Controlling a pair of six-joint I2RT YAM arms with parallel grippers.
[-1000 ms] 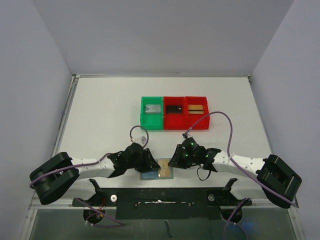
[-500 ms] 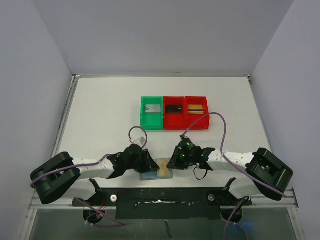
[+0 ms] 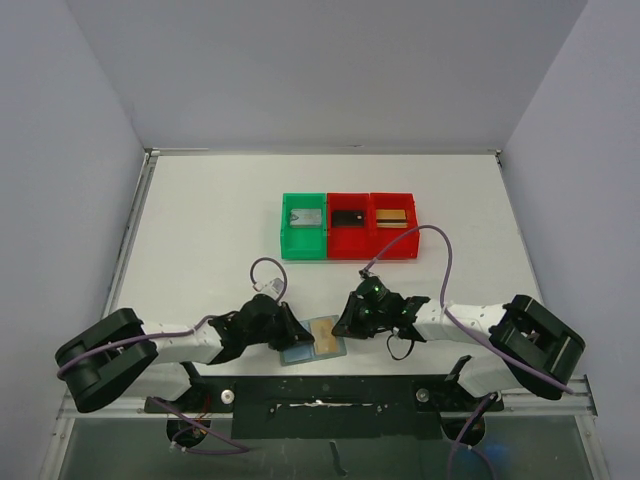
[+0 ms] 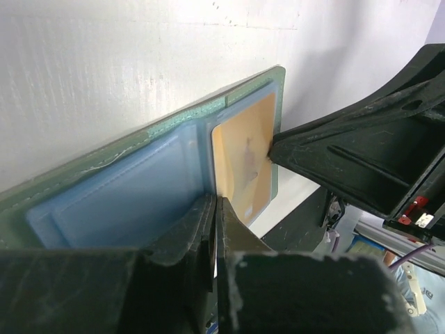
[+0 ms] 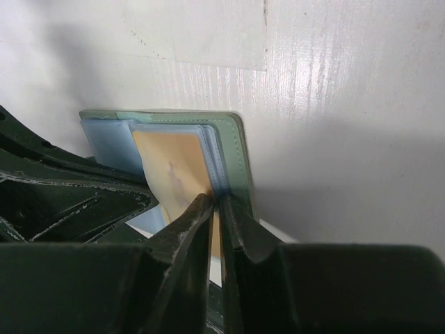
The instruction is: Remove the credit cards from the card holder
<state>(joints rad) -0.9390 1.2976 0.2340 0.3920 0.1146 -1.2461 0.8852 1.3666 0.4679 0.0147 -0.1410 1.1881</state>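
The card holder (image 3: 300, 349) lies open near the table's front edge, its pale blue sleeve (image 4: 125, 202) beside a gold-tan credit card (image 4: 245, 163) in the other panel. My left gripper (image 3: 290, 335) reaches in from the left. In the left wrist view its jaws (image 4: 215, 209) are pressed together on the holder's blue sleeve at the fold. My right gripper (image 3: 346, 322) comes from the right. Its jaws (image 5: 217, 205) are shut on the near edge of the gold card (image 5: 174, 170), next to the holder's green border (image 5: 233, 149). In the left wrist view the right gripper's black fingers (image 4: 334, 153) touch the card.
A green bin (image 3: 284, 228) and two joined red bins (image 3: 371, 245) stand in a row at the table's middle, each with a card-like item inside. The black mounting rail (image 3: 320, 395) runs just in front of the holder. Purple cables loop over both wrists.
The left gripper has closed on the holder and drawn slightly back to the left; the holder now lies a little skewed. The right gripper has narrowed onto the card.
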